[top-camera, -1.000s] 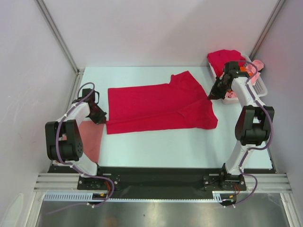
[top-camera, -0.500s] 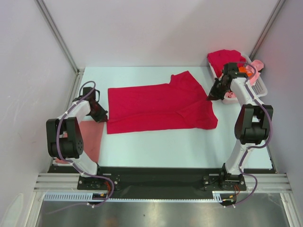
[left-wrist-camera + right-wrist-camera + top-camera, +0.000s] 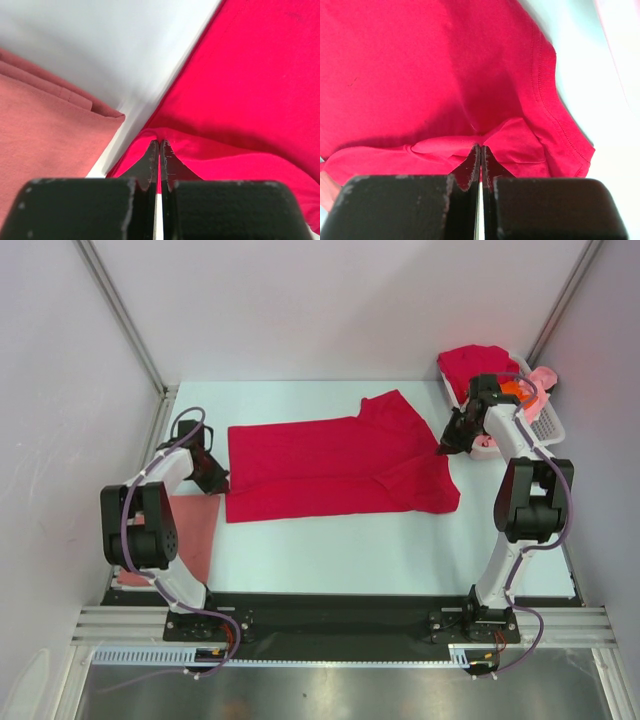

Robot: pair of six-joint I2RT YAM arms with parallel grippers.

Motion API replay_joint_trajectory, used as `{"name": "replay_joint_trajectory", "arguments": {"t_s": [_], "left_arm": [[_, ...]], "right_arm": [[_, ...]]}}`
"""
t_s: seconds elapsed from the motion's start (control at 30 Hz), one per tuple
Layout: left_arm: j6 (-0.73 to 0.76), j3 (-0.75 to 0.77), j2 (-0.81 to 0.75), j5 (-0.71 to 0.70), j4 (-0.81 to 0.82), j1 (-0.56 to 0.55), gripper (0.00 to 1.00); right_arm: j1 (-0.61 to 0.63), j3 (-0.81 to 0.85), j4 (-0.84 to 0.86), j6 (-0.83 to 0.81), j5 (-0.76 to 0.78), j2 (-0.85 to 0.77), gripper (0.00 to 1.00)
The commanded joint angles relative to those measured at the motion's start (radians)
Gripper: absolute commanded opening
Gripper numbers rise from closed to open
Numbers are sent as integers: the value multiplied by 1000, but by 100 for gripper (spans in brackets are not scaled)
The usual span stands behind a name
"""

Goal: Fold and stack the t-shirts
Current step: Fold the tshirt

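A crimson red t-shirt (image 3: 335, 465) lies spread across the middle of the table, its sleeve pointing to the far side. My left gripper (image 3: 218, 480) is shut on its left edge, where the cloth bunches at the tips (image 3: 159, 145). At the shirt's right edge, my right gripper (image 3: 446, 445) is shut on a pinched fold of it (image 3: 480, 148). A folded salmon pink t-shirt (image 3: 195, 530) lies flat at the near left, beside the left arm, and shows as the salmon pink t-shirt (image 3: 45, 130) in the left wrist view.
A white slotted basket (image 3: 552, 428) stands at the far right. It holds another crimson t-shirt (image 3: 480, 362), a bit of an orange one (image 3: 513, 387) and a light pink one (image 3: 545, 375). White walls and metal posts close in the table.
My left gripper has crept slightly toward the far side, both grippers still holding the shirt's edges. The shirt has barely shifted.
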Motion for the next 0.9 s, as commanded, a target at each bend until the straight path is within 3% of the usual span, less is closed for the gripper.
{"name": "replay_joint_trajectory", "arguments": {"t_s": [0.0,0.87], "left_arm": [[22,42,15,-9,10,-5,0],[48,115,93,-13,7,-5,2]], "right_arm": [[-3,33,9,-1,25,7,0],[20,121,4,-4,39,71,0]]}}
